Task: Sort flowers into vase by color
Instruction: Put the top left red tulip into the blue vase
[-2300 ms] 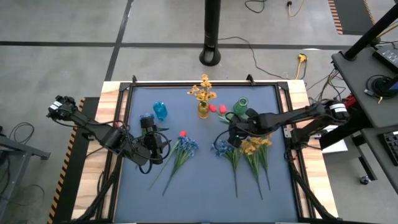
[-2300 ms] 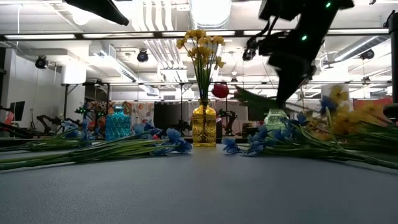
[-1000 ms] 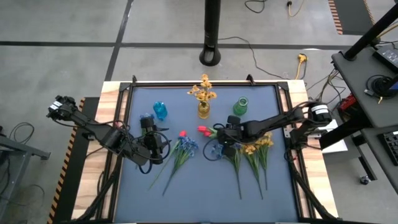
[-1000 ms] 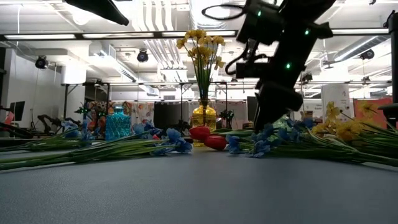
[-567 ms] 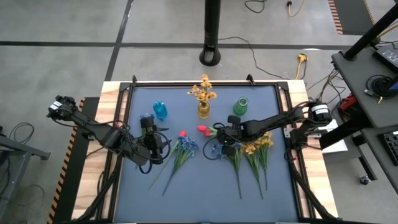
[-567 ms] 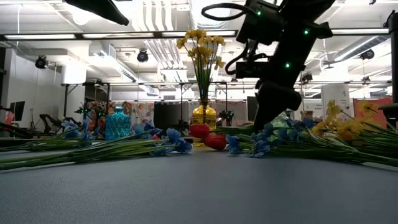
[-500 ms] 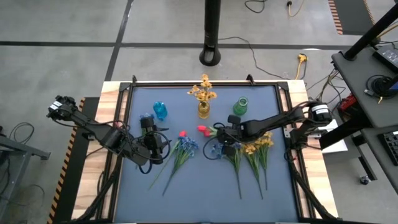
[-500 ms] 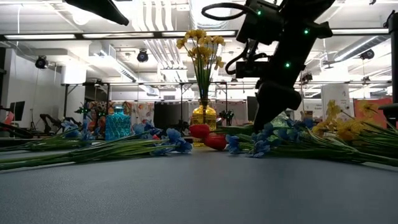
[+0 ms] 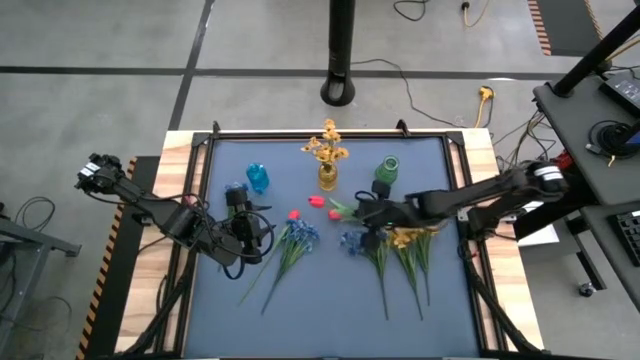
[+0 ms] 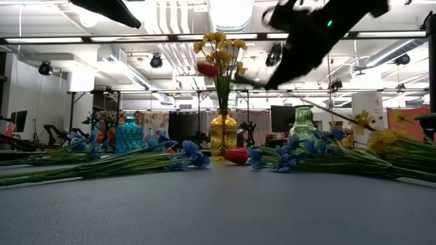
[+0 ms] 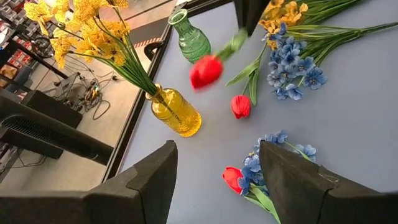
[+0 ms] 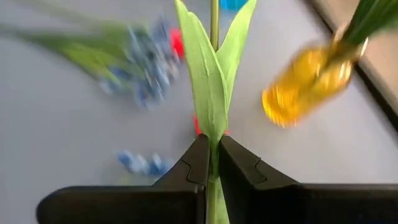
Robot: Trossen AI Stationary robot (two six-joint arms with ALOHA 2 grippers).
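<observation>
Three vases stand at frame top. The right gripper [image 9: 368,211], clamped on a red tulip [image 9: 317,201], stem horizontal, bud pointing left; left gripper [image 9: 243,228] spread open, empty.

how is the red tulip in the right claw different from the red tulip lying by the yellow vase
The held tulip is lifted off the table, its stem pinched in the right claw; the loose tulip lies flat on the mat, untouched. In the low view the held tulip hangs up beside the yellow blossoms, while the loose one sits at table level near the yellow vase. Both have red buds and green leaves.

robotics lab | exposed ceiling ducts [image 10: 170,41] | floor cables [image 9: 430,12]
</observation>
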